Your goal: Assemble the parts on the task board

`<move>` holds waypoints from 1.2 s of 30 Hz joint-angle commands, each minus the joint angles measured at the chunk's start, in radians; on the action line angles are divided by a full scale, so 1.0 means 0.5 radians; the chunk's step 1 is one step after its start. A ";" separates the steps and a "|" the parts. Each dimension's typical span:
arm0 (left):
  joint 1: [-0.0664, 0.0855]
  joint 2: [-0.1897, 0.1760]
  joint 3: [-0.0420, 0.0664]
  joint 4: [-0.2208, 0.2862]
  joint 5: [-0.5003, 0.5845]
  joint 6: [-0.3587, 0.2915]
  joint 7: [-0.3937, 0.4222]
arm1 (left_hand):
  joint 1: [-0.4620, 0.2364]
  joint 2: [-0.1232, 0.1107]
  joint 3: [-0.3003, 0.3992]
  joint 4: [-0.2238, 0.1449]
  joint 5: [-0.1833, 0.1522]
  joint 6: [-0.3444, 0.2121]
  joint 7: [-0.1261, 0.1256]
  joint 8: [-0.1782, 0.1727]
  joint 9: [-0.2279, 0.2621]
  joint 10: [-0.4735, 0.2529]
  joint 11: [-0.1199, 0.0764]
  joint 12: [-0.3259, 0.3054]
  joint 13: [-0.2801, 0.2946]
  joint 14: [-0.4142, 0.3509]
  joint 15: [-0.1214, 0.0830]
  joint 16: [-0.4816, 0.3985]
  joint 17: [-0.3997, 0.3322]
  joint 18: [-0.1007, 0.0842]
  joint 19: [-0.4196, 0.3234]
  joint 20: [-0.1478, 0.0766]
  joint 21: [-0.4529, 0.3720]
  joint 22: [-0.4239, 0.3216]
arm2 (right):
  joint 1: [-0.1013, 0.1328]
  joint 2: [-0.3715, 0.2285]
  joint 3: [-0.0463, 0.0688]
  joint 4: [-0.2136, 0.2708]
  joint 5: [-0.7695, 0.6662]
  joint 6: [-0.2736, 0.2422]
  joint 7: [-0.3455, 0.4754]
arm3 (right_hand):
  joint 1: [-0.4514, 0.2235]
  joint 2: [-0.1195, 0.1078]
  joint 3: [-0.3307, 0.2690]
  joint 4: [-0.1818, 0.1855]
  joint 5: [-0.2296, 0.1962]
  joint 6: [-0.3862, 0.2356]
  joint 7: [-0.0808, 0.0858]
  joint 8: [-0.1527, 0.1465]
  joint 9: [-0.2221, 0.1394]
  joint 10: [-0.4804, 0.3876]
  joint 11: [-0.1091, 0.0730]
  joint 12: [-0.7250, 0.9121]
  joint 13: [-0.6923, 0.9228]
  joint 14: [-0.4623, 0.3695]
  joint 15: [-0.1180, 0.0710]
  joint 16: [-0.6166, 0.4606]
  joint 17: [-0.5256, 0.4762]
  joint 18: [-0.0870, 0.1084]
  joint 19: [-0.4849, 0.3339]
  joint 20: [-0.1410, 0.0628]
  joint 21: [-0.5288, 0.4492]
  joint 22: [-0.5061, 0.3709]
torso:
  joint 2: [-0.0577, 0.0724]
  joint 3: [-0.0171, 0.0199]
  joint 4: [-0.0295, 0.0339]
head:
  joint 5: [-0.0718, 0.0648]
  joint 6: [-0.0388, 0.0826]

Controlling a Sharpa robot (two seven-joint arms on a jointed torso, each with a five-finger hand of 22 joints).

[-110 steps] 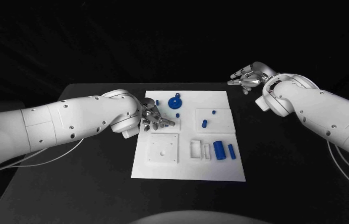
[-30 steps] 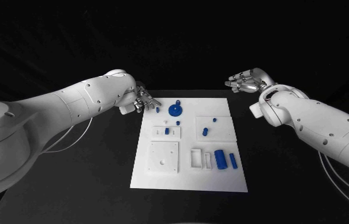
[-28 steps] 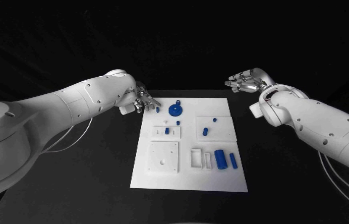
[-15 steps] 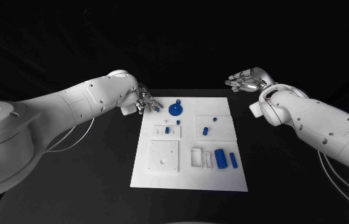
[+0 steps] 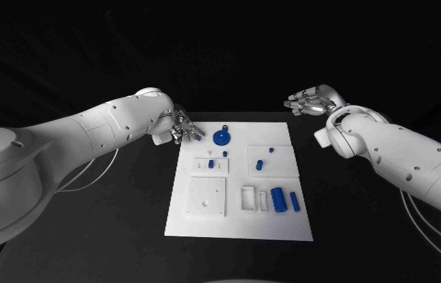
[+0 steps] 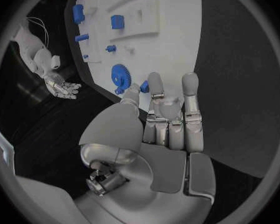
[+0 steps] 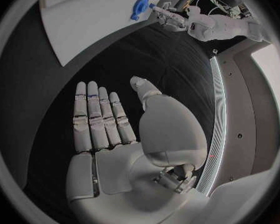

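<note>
Your left hand (image 5: 184,130) hovers at the far left corner of the white task board (image 5: 239,222), and in the left wrist view it pinches a small blue peg (image 6: 144,86) between thumb and a fingertip while two other fingers (image 6: 191,92) are curled in and the little finger stands straight apart. Just right of that hand you see the blue gear (image 5: 222,137) lying on the far part of the board, with a small blue handle sticking up from it. Nearer on the board, a short blue part (image 5: 210,164) stands in the small raised block left of centre, and two more small blue parts (image 5: 259,164) sit on the raised square to its right. At the near right, a fat blue cylinder (image 5: 278,201) and a thinner blue bar (image 5: 294,201) lie side by side next to a white slotted holder (image 5: 249,199). Your right hand (image 5: 311,101) hangs off the board over the black table (image 5: 120,232), beyond its far right corner, well apart from every part; its fingers (image 7: 97,115) are stretched flat and pressed together, the thumb held out, and it holds nothing.
</note>
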 commanded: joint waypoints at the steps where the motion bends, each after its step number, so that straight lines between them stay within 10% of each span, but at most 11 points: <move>1: -0.001 0.007 0.000 -0.002 0.015 0.020 0.014 | 0.027 0.045 0.017 -0.018 -0.016 -0.010 -0.001 0.003 0.002 0.071 0.012 -0.009 0.002 -0.011 0.002 0.010 -0.004 -0.002 -0.005 0.008 -0.001 0.034 | 0.000 0.004 0.001 -0.001 -0.007 0.024 0.005 | 0.006 -0.009 0.009 0.002 0.014 -0.002 0.013 -0.005 -0.002 -0.002 0.007 -0.012 -0.002 -0.011 0.003 -0.006 -0.002 -0.011 -0.007 -0.001 0.000 -0.002 | 0.000 -0.0008 -0.001 | 0.001 0.000; 22: -0.001 -0.003 0.000 0.012 0.116 -0.007 0.048 | 0.287 0.136 0.115 -0.238 0.017 0.053 -0.045 0.055 0.140 0.075 -0.005 -0.017 0.000 -0.011 -0.011 0.023 0.007 -0.012 -0.012 -0.003 0.004 0.036 | -0.001 0.014 0.001 -0.008 -0.018 0.070 0.018 | -0.002 0.002 0.036 -0.006 0.025 0.006 0.010 -0.005 -0.002 0.003 0.004 -0.012 -0.002 -0.009 0.001 -0.004 -0.002 -0.010 -0.004 -0.003 0.001 -0.001 | 0.000 -0.0020 0.000 | 0.005 0.007; 24: -0.001 -0.008 0.000 0.018 0.143 -0.027 0.052 | 0.334 0.162 0.189 -0.278 -0.192 0.054 -0.049 0.065 0.195 0.077 -0.007 -0.016 0.000 -0.009 -0.014 0.027 0.014 -0.015 -0.012 -0.008 0.007 0.036 | -0.002 0.016 0.001 -0.007 -0.031 0.074 0.022 | -0.003 0.002 0.043 -0.009 0.027 0.008 0.009 -0.006 -0.003 0.004 0.004 -0.014 -0.002 -0.009 0.001 -0.004 -0.002 -0.010 -0.003 -0.003 0.000 -0.001 | -0.002 -0.0012 0.001 | 0.005 0.007; 36: -0.001 -0.070 0.001 0.127 0.395 -0.162 0.016 | 0.134 -0.035 0.715 -0.325 0.001 0.081 -0.058 0.037 0.695 0.079 -0.014 -0.009 -0.003 -0.003 -0.013 0.028 0.014 -0.010 -0.022 -0.007 0.035 0.036 | -0.003 0.011 0.000 0.005 -0.116 0.074 0.034 | -0.007 -0.004 0.054 -0.015 0.037 0.010 0.009 -0.005 -0.003 0.006 0.003 -0.016 -0.002 -0.009 0.000 -0.004 -0.002 -0.010 -0.002 -0.004 0.000 -0.001 | -0.002 -0.0005 0.000 | 0.011 0.012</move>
